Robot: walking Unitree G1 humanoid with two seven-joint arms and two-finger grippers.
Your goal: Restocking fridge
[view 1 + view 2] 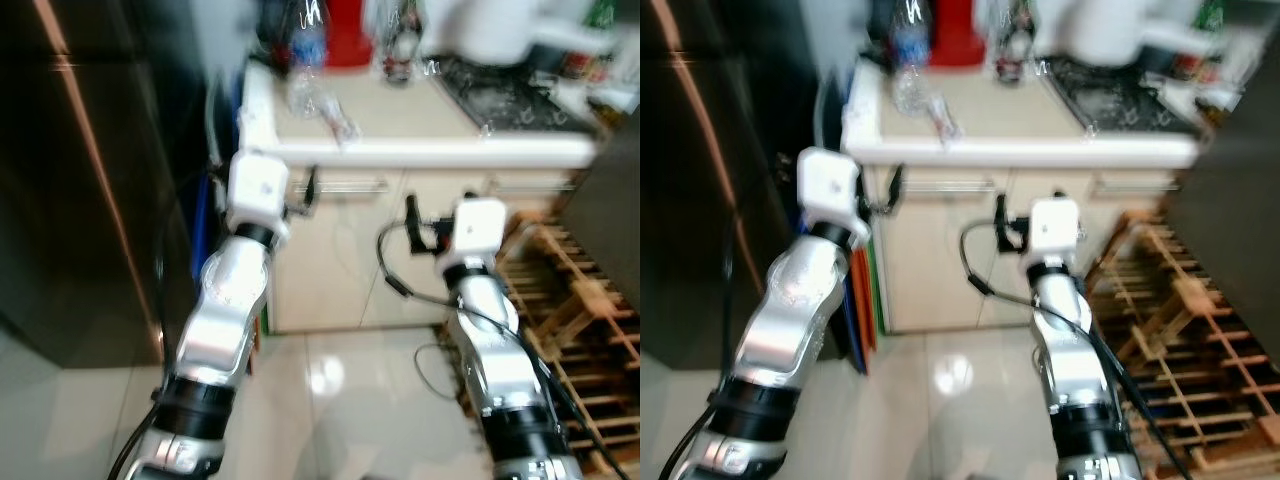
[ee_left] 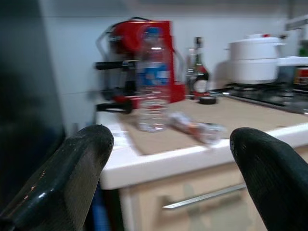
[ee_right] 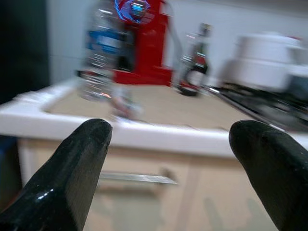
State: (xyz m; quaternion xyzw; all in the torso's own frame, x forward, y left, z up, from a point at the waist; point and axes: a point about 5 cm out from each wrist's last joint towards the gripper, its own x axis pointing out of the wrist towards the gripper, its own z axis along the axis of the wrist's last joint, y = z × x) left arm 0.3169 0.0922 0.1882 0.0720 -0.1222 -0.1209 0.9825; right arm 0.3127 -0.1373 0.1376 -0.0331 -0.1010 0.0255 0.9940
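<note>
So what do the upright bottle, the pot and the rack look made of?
Upright bottle: clear plastic, see-through, blue label. Pot: white, glossy, probably enamel or ceramic; blur leaves it open. Rack: bare pale wood slats, unfinished look.

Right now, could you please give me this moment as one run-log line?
left gripper: open, empty | right gripper: open, empty | upright clear plastic water bottle: on beige counter | small clear bottle: lying beside it

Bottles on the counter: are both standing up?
No. The tall bottle stands upright; the smaller bottle lies on its side beside it on the counter.
</note>
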